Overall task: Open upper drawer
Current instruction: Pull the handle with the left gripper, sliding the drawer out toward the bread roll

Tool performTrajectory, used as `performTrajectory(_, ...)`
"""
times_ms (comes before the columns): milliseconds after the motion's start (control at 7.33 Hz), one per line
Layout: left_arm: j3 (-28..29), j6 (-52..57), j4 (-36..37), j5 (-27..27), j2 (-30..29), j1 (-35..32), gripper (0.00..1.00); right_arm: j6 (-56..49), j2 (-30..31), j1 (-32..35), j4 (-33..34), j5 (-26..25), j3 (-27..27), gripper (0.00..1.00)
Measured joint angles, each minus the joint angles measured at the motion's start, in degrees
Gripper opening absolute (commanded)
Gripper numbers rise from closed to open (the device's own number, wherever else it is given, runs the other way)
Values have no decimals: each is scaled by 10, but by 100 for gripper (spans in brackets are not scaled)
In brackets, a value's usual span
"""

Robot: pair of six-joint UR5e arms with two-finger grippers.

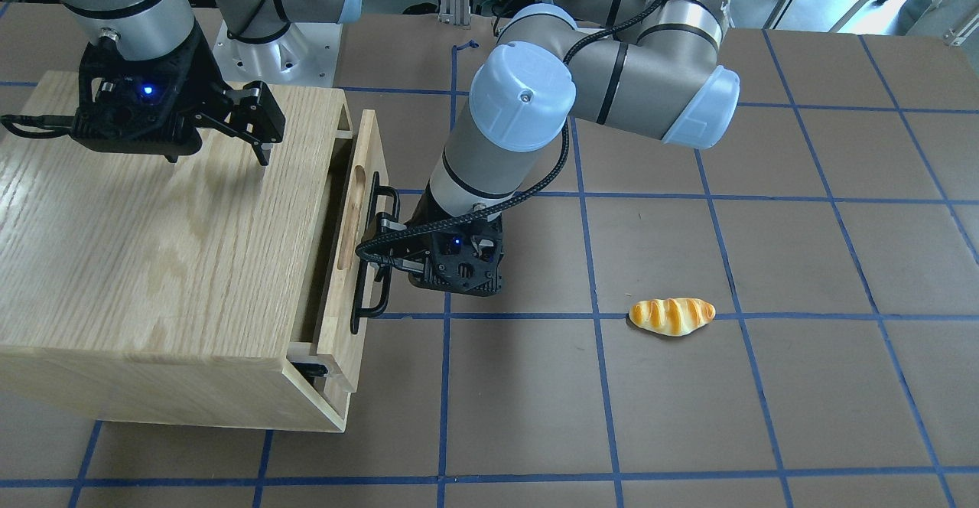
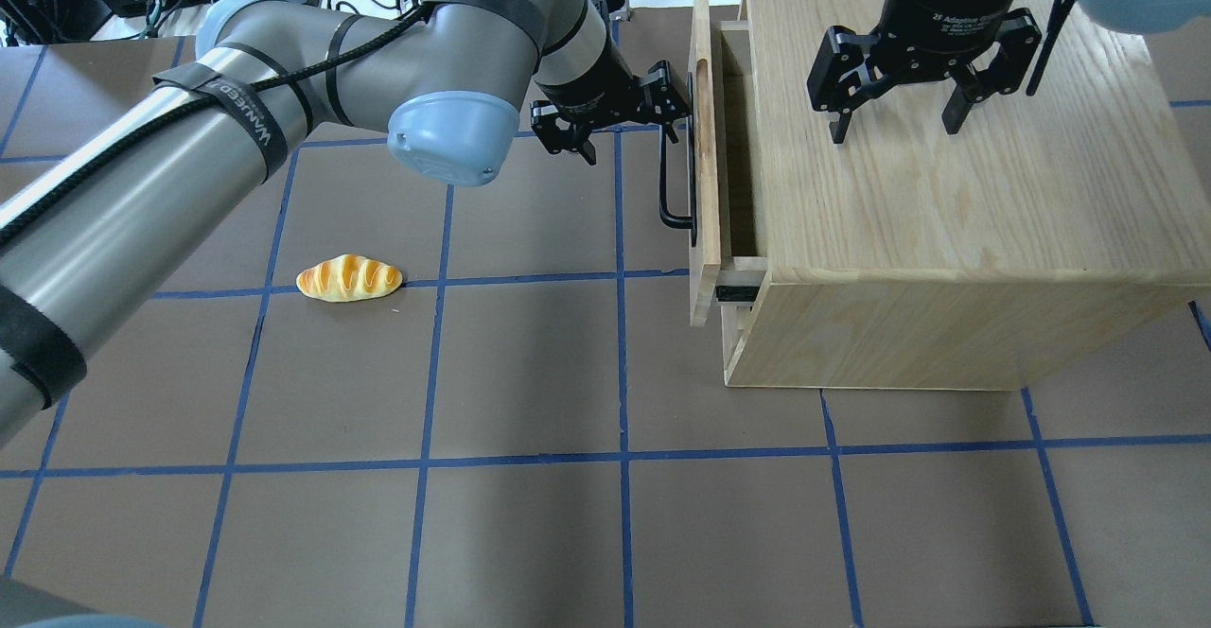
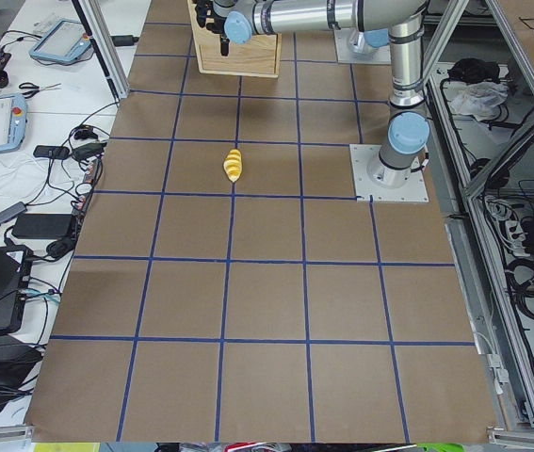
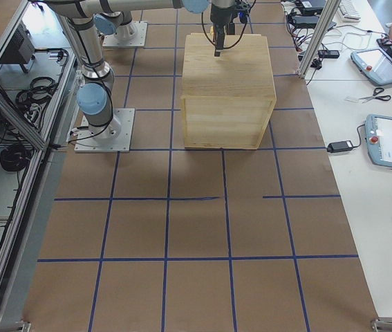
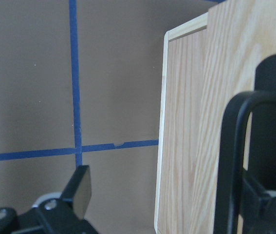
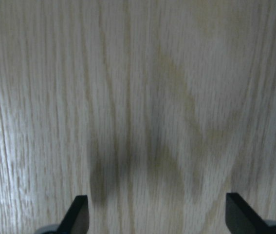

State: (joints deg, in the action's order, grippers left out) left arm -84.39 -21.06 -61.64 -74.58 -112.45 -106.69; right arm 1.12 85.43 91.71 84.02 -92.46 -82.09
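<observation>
Matt pale-wood upper drawer point(image 2: 701, 278), black metal handle point(image 2: 665, 188), glossy bread roll point(image 2: 348, 278).

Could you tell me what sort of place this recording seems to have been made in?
Most likely a robotics lab work cell: a robot arm's base plate is bolted to a table marked with a blue tape grid, a teach pendant lies on the side bench, and aluminium framing borders it.

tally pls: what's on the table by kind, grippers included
Oak cabinet: 1
Upper drawer: 1
Bread roll: 1
Grippers: 2 (left gripper, right gripper)
Total: 5
</observation>
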Motion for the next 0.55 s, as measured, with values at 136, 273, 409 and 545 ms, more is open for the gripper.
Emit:
performTrajectory(136, 0, 2, -4, -2, 0, 6, 100, 0, 0, 0, 0, 0, 0, 100)
performTrajectory(273, 0, 4, -6, -2, 2, 12, 100, 0, 0, 0, 0, 0, 0, 100)
performTrajectory(409, 0, 13, -11, -2, 4, 22, 100, -1, 0, 0, 0, 0, 0, 100)
performTrajectory(545, 0, 26, -18, -2, 6, 31, 100, -1, 0, 0, 0, 0, 0, 100)
